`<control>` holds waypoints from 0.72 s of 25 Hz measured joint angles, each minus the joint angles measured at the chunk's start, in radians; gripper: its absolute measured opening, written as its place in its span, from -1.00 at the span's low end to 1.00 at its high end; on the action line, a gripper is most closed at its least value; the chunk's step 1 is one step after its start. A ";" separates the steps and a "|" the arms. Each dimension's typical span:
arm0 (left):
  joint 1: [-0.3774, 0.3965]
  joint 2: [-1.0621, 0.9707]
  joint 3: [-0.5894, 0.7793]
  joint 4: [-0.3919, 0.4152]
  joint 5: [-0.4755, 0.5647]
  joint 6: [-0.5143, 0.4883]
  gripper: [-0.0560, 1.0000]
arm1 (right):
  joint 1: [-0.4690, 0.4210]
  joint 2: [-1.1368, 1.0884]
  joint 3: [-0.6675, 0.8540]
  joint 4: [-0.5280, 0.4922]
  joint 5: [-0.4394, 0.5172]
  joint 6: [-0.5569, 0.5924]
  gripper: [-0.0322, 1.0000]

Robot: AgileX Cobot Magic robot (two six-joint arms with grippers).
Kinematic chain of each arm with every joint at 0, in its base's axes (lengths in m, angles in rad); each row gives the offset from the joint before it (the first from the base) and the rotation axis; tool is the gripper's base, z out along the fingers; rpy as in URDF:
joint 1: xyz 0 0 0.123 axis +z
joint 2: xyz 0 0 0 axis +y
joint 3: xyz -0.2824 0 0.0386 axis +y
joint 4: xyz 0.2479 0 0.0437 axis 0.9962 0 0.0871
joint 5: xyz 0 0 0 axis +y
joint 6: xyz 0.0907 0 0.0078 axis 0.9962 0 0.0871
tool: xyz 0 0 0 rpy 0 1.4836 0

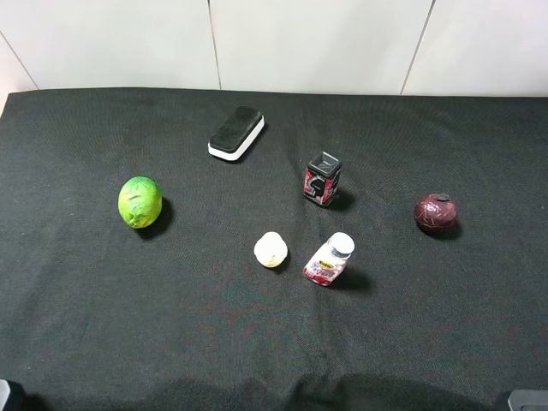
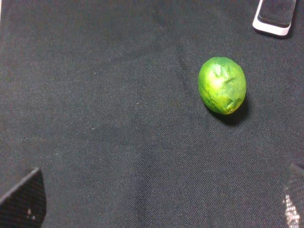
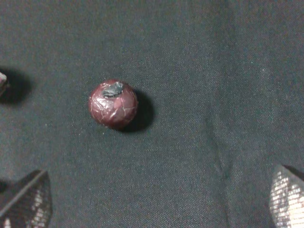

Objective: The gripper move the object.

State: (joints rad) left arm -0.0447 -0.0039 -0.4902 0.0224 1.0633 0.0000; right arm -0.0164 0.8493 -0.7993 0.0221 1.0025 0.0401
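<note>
The dark maroon ball [image 1: 436, 213] with a ridged skin and a small dark patch on top sits on the black cloth at the right. It also shows in the right wrist view [image 3: 113, 104]. My right gripper [image 3: 158, 197] is open and empty, and the ball lies apart from it, ahead of its spread fingertips [image 3: 28, 199]. My left gripper [image 2: 159, 199] is open and empty too, with the green fruit [image 2: 222, 85] lying apart ahead of it. In the high view only small bits of the arms show at the bottom corners.
The green fruit [image 1: 139, 202] lies at the left. A black-and-white eraser block [image 1: 236, 134] lies at the back. A small black-and-red box [image 1: 323, 178], a pale yellowish ball [image 1: 271, 249] and a small white-capped bottle [image 1: 330, 260] stand near the middle.
</note>
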 joint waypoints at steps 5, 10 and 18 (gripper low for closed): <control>0.000 0.000 0.000 0.000 0.000 0.000 0.97 | 0.000 0.166 -0.094 0.017 -0.001 0.000 0.41; 0.000 0.000 0.000 0.000 0.000 0.000 0.97 | 0.000 0.295 -0.175 0.051 0.007 0.000 0.41; 0.000 0.000 0.000 0.000 0.000 0.000 0.97 | 0.000 0.470 -0.247 0.110 0.025 0.000 0.41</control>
State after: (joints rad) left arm -0.0447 -0.0039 -0.4902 0.0224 1.0633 0.0000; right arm -0.0164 1.3191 -1.0466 0.1323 1.0274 0.0401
